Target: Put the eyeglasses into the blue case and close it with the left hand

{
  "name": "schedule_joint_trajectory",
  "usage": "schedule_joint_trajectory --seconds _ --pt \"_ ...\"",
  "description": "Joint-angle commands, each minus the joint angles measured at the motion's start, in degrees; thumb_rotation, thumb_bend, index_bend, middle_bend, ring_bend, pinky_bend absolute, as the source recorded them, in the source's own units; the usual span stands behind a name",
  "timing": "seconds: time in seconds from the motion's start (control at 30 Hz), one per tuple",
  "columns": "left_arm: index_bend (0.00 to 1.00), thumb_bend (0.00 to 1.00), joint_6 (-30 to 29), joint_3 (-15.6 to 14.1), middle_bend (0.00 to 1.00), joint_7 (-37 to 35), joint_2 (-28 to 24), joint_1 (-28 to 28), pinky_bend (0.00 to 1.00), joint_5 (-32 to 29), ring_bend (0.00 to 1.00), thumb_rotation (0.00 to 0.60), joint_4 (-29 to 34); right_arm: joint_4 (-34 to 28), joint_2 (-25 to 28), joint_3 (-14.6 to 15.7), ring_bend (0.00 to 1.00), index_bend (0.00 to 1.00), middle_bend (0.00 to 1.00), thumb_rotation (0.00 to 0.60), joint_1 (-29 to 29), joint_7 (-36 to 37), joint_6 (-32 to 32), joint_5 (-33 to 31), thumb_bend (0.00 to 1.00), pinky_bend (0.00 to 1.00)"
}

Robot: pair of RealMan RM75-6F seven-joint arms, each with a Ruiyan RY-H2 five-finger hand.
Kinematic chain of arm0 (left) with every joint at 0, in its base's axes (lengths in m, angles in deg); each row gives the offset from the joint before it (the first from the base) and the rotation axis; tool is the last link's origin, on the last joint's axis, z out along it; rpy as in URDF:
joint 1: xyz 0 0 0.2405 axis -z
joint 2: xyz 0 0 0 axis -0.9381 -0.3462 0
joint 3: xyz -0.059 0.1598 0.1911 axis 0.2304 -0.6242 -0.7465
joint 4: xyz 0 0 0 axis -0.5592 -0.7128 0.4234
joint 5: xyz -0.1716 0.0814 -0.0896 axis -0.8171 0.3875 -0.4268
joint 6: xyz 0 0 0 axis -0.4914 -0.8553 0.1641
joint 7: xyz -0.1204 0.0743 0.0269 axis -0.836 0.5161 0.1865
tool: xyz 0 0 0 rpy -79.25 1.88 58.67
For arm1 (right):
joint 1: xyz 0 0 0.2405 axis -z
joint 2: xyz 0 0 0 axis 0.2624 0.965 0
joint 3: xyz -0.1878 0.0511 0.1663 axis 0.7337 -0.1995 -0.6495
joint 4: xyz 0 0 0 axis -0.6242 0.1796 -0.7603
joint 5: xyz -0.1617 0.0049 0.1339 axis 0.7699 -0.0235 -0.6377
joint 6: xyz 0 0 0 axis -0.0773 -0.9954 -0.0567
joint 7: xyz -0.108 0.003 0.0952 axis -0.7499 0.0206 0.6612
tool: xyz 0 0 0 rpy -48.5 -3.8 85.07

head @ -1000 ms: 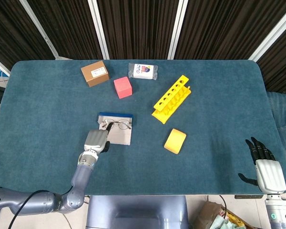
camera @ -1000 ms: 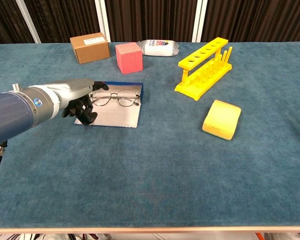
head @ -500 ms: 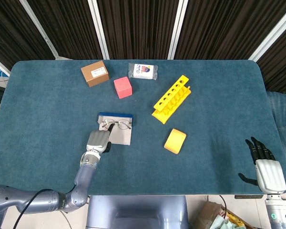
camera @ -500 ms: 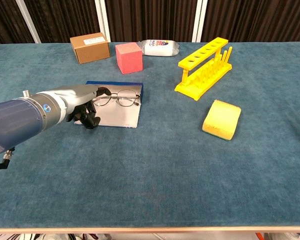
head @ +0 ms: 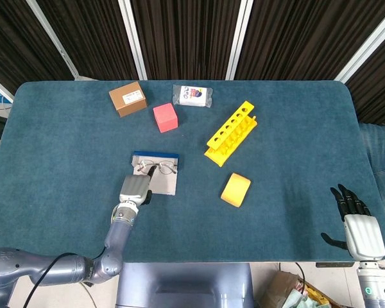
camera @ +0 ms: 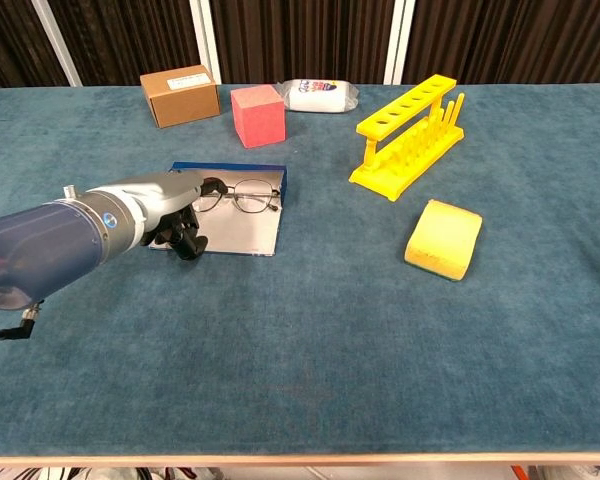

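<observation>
The blue case [head: 156,154] [camera: 232,169] lies open left of the table's middle, its grey inside facing up. The eyeglasses [head: 159,169] [camera: 242,197] rest inside it near the blue back rim, folded. My left hand [head: 134,189] [camera: 168,207] lies palm down over the case's near-left part. Its bent fingers [camera: 187,240] touch the grey lining, and the index fingertip sits by the glasses' left lens, partly hiding it. Nothing shows gripped in it. My right hand [head: 356,224] hangs off the table's near right edge with fingers spread and empty; only the head view shows it.
A brown box [head: 128,98] [camera: 180,94], a pink cube [head: 165,117] [camera: 257,114] and a white packet [head: 192,95] [camera: 320,95] stand along the back. A yellow tube rack [head: 231,133] [camera: 408,136] and a yellow sponge [head: 235,189] [camera: 444,238] lie right of the case.
My left hand and forearm slid a little right along the case's near-left part. The glasses, the case and the right hand stayed put.
</observation>
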Motion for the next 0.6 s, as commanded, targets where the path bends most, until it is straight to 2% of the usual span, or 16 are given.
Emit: schedule_joint_trajectory --seconds 0.03,0.6 --pt "0.0 0.53 0.0 0.1 0.76 0.1 0.3 0.2 0.75 -0.1 0.78 0.6 -0.5 0.0 0.0 0.0 0.09 0.0 0.0 0.6 0.0 0.0 0.0 -0.1 0.16 0.19" --pt "0.0 0.53 0.3 1.1 0.76 0.6 2.3 1.3 0.75 -1.1 0.78 0.6 -3.4 -0.1 0.1 0.0 0.09 0.0 0.0 0.6 0.0 -0.1 0.1 -0.2 0.17 0.19"
